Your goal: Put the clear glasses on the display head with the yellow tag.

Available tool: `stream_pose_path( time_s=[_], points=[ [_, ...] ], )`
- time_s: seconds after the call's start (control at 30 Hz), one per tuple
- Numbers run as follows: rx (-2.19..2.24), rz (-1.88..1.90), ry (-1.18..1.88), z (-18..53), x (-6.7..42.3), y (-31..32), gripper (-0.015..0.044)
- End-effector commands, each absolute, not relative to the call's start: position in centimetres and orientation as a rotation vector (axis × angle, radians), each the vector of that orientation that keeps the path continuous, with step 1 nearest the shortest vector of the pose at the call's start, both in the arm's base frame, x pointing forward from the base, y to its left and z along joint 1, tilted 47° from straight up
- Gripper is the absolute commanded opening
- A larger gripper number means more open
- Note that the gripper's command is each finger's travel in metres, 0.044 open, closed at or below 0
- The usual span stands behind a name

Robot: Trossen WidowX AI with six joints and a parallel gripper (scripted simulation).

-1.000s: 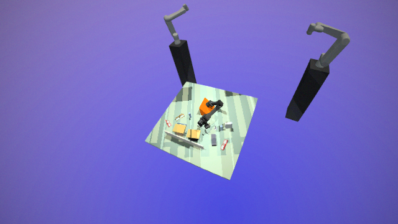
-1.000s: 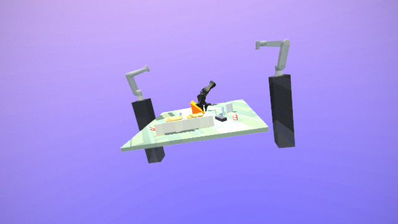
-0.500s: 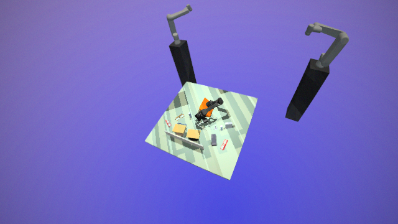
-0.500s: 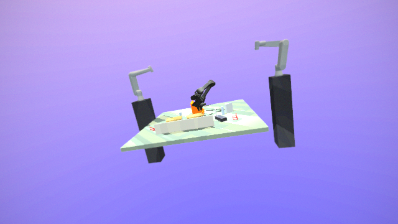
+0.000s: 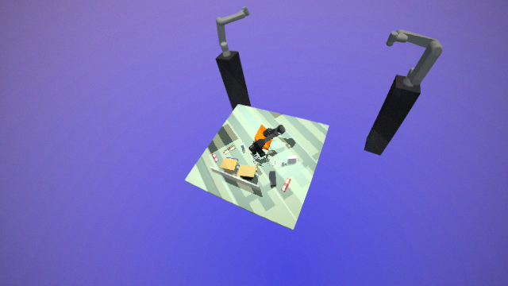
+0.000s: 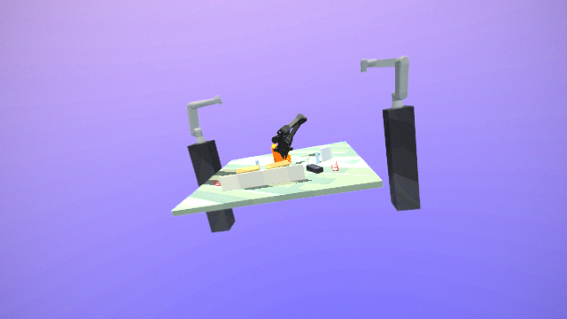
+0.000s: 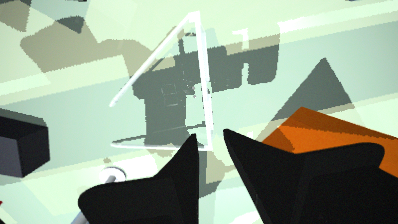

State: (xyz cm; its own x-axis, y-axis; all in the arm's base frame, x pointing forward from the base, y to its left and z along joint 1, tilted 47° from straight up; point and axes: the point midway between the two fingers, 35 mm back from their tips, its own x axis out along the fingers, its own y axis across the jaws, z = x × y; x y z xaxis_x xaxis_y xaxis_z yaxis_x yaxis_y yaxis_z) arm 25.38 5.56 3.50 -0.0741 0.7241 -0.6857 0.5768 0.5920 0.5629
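The clear glasses (image 7: 204, 85) lie on the striped table (image 5: 278, 206) (image 6: 345, 179), with one end of the frame reaching between my fingertips in the wrist view. My gripper (image 7: 209, 135) (image 5: 257, 152) (image 6: 279, 148) is low over them, partly open, with the fingers on either side of the frame end and not pressed on it. Two tan display heads (image 5: 228, 164) (image 5: 247, 171) stand in front of the gripper, behind a white rail (image 5: 234, 179) (image 6: 261, 179). I cannot make out the yellow tag.
An orange block (image 5: 260, 133) (image 7: 320, 130) (image 6: 279, 156) is at the arm's base. A dark box (image 5: 272, 179) (image 7: 20, 142) (image 6: 314, 167), red glasses (image 5: 286, 184) (image 6: 335, 167), a grey box (image 5: 292, 160) and other glasses (image 5: 229, 150) (image 5: 214, 157) lie around.
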Motion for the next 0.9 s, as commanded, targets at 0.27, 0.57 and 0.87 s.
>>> stream_pose_path(
  time_s=[0.27, 0.57, 0.87],
  points=[
    [1.07, 0.169, 1.76, 2.0, 25.0, 7.0, 0.012],
    [1.071, 0.17, 1.76, 0.9, 24.7, 8.0, 0.012],
    [1.073, 0.172, 1.761, -0.1, 24.4, 9.0, 0.012]
  ],
)
